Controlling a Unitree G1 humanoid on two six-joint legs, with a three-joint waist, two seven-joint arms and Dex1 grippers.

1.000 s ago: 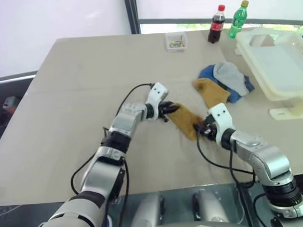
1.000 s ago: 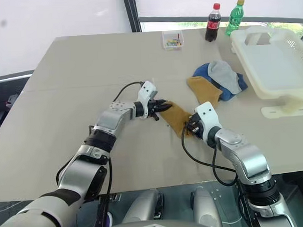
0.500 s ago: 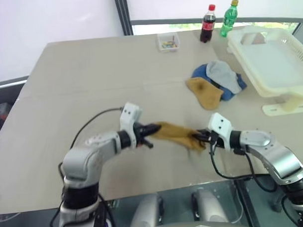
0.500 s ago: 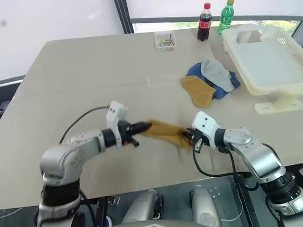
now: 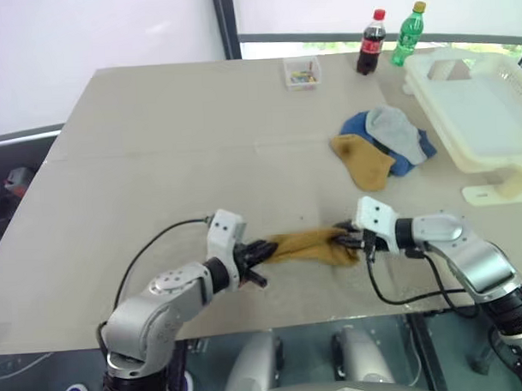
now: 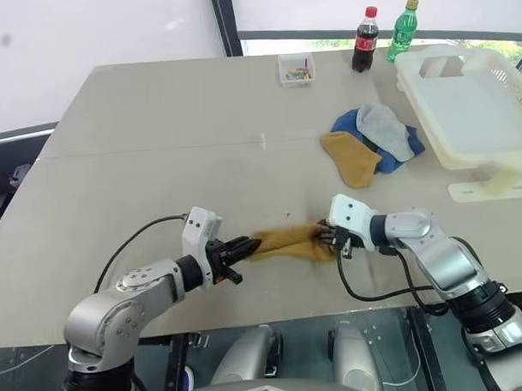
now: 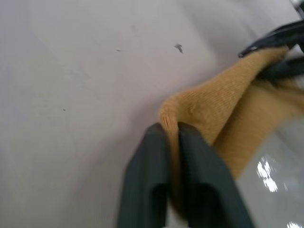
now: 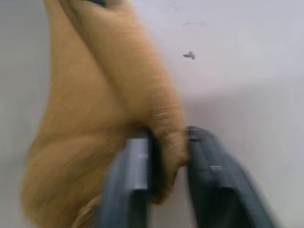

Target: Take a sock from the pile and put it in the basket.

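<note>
Mustard sock (image 5: 310, 245) stretched between both grippers near the table's (image 5: 156, 148) near edge; left gripper (image 5: 261, 251) pinches its left end, right gripper (image 5: 347, 239) pinches its right end, cloth caught between each pair of jaws; pile (image 5: 386, 145) lies far right, just left of the basket (image 5: 477, 111); two bottles (image 5: 371, 42) beyond.

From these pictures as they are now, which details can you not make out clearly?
- Small clear box at the far table edge: its contents are too small to identify in the eye views.
- Basket: its far right side is cut off by the picture edge.
- Pile: the blue sock lies mostly under the grey one, so the sock count is unclear.
- Mustard sock in the right wrist view: blurred, its edges smear.
</note>
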